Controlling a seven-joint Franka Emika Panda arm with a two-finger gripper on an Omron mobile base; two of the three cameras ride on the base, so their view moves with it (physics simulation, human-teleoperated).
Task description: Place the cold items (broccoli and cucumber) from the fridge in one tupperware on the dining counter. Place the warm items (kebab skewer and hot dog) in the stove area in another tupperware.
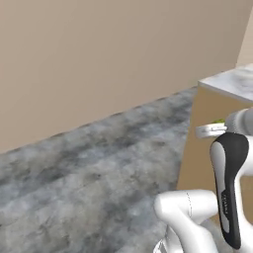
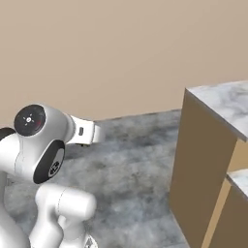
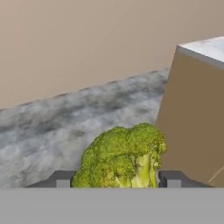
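Note:
A green broccoli (image 3: 120, 159) head sits between the two dark fingertips (image 3: 173, 179) of my gripper (image 3: 118, 179), which is shut on it, in the hand view. The hand is carried high above the grey floor. In the left base view a sliver of the broccoli (image 1: 218, 121) peeks out above the white hand at the right edge. The cucumber, kebab skewer, hot dog and tupperware are out of view.
A counter with brown sides and a marbled top (image 3: 205, 46) stands at the right, also in the left base view (image 1: 232, 81) and the right base view (image 2: 218, 104). A plain beige wall (image 2: 121, 48) runs behind the open grey stone floor (image 1: 99, 163).

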